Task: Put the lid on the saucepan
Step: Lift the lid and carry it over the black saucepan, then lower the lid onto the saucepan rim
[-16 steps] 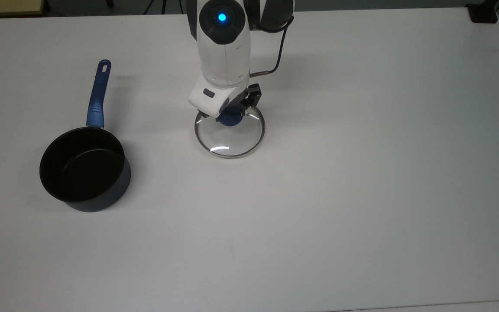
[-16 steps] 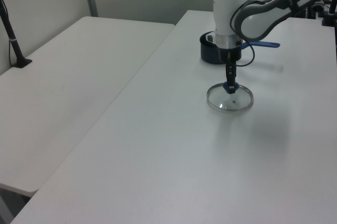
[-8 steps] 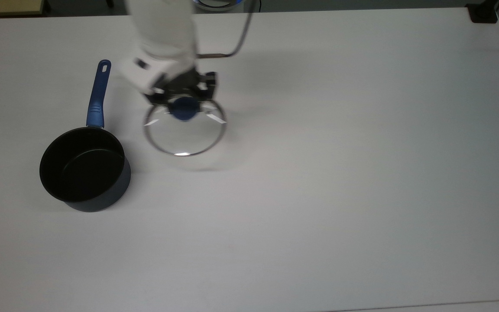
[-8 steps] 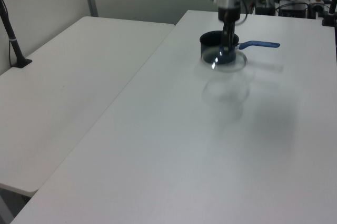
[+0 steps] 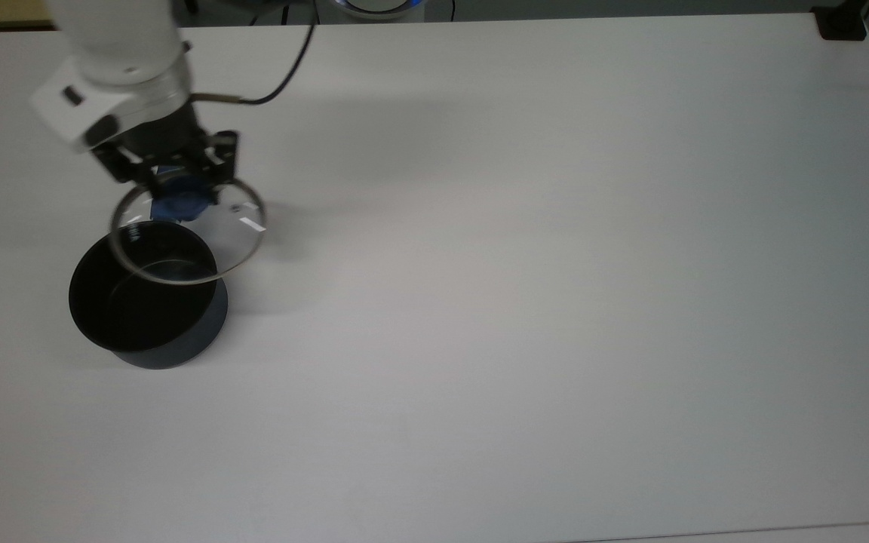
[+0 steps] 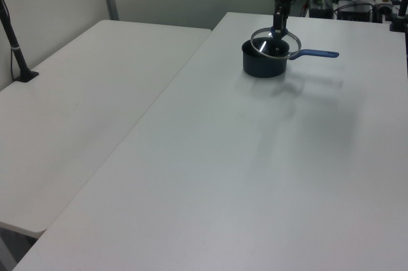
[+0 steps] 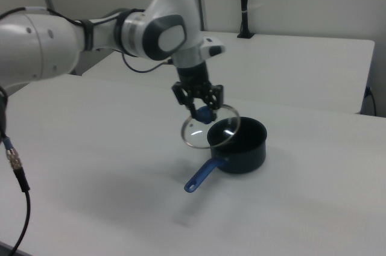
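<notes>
My gripper is shut on the blue knob of the lid, a clear glass disc with a metal rim. It holds the lid in the air, slightly tilted. In the top view the lid overlaps the upper right rim of the saucepan, and the arm covers the pan's handle. In the left view the lid hangs under the gripper just above the saucepan. In the right view the lid hovers at the gripper, over the handle side of the saucepan.
The saucepan stands on a wide white table; its blue handle sticks out above the top. A second white table adjoins on the left view's left, with a black post. A black block sits at the top view's far right corner.
The gripper lifted the lid off the middle of the table and carried it toward the top view's left, until it came over the saucepan's rim. The saucepan has not moved.
</notes>
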`<state>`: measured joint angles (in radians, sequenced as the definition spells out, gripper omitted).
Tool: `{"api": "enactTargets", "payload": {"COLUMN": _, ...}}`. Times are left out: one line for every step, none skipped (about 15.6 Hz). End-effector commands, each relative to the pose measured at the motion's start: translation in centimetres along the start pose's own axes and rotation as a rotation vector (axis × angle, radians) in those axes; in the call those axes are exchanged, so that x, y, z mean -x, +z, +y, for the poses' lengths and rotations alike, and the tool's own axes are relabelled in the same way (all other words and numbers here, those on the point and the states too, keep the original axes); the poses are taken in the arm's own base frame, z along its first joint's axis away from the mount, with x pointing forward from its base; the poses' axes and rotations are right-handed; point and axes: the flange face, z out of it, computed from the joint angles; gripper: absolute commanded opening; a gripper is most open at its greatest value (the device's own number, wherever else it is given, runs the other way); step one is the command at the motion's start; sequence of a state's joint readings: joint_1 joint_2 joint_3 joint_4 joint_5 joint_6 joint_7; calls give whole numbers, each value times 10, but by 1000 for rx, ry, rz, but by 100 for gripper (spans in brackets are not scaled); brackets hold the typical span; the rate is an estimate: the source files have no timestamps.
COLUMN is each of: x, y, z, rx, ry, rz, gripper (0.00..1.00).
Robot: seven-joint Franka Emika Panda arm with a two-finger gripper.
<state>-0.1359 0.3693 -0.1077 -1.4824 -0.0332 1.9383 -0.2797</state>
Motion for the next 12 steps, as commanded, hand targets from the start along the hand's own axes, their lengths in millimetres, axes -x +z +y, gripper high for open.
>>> {"api": "enactTargets", "payload": {"x": -16, "y": 1, "z": 27, "rx": 28, "ry": 8, "rz": 66, "gripper": 44}}
{"api": "enactTargets", "payload": {"x": -17, "y": 0, "z": 30, "rx": 32, "ry": 13, "rz": 82, "gripper": 44}}
{"api": "enactTargets", "payload": {"x": -18, "y": 5, "z": 32, "rx": 34, "ry": 15, "rz": 84, "gripper": 44}}
{"api": "enactTargets", "payload": {"x": -21, "y": 4, "z": 33, "rx": 38, "ry": 15, "rz": 93, "gripper": 44}}
{"api": "enactTargets", "payload": {"x": -24, "y": 9, "z": 33, "rx": 37, "ry": 16, "rz": 90, "gripper": 44}}
{"api": "enactTargets", "payload": {"x": -26, "y": 9, "z": 38, "rx": 41, "ry": 20, "rz": 96, "gripper": 44}}
{"api": "enactTargets", "payload": {"x": -28, "y": 10, "z": 45, "rx": 46, "ry": 31, "rz": 108, "gripper": 44}}
{"api": "enactTargets", "payload": {"x": -29, "y": 12, "z": 46, "rx": 47, "ry": 32, "rz": 116, "gripper": 44}}
{"api": "enactTargets", "payload": {"x": -30, "y": 14, "z": 47, "rx": 50, "ry": 33, "rz": 122, "gripper": 44}}
{"api": "enactTargets", "payload": {"x": -31, "y": 19, "z": 46, "rx": 50, "ry": 31, "rz": 115, "gripper": 44}}
{"api": "enactTargets", "payload": {"x": -31, "y": 19, "z": 45, "rx": 49, "ry": 30, "rz": 116, "gripper": 44}}
{"api": "enactTargets", "payload": {"x": -31, "y": 21, "z": 45, "rx": 47, "ry": 30, "rz": 113, "gripper": 45}}
